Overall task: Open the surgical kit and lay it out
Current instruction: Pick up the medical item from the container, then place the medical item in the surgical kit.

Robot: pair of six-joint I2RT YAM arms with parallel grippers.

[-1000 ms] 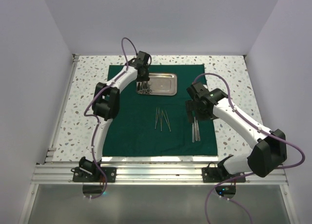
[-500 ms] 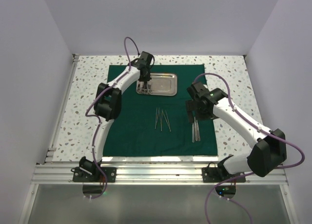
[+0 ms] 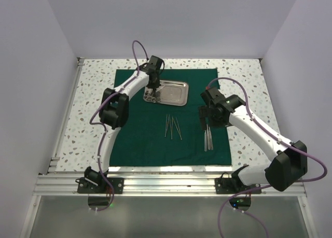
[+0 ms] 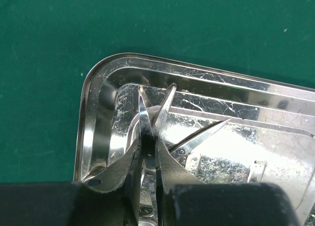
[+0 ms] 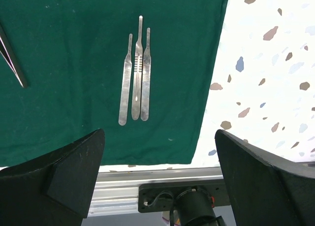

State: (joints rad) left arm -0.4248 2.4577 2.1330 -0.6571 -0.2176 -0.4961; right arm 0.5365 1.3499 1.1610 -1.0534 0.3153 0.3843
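Observation:
The dark green drape (image 3: pixel 140 134) lies flat and open on the table. The steel tray (image 3: pixel 174 93) sits on its far middle. My left gripper (image 3: pixel 154 87) is down in the tray's left end. In the left wrist view it (image 4: pixel 150 154) is shut on a pair of scissors (image 4: pixel 143 118) whose tips point at the tray's corner (image 4: pixel 98 83). A second pair of scissors (image 4: pixel 204 136) lies beside it. My right gripper (image 3: pixel 206 125) hovers open and empty near three flat scalpel handles (image 5: pixel 136 78), which lie side by side on the drape's right part (image 3: pixel 208 140).
Several slim forceps (image 3: pixel 172 128) lie side by side in the middle of the drape; one tip shows in the right wrist view (image 5: pixel 12 56). Speckled tabletop (image 5: pixel 266 78) lies right of the drape. An aluminium rail (image 3: pixel 166 183) runs along the near edge.
My left gripper has shifted slightly at the tray's left end, and the tray has turned a little with it. The right arm has drifted slightly right.

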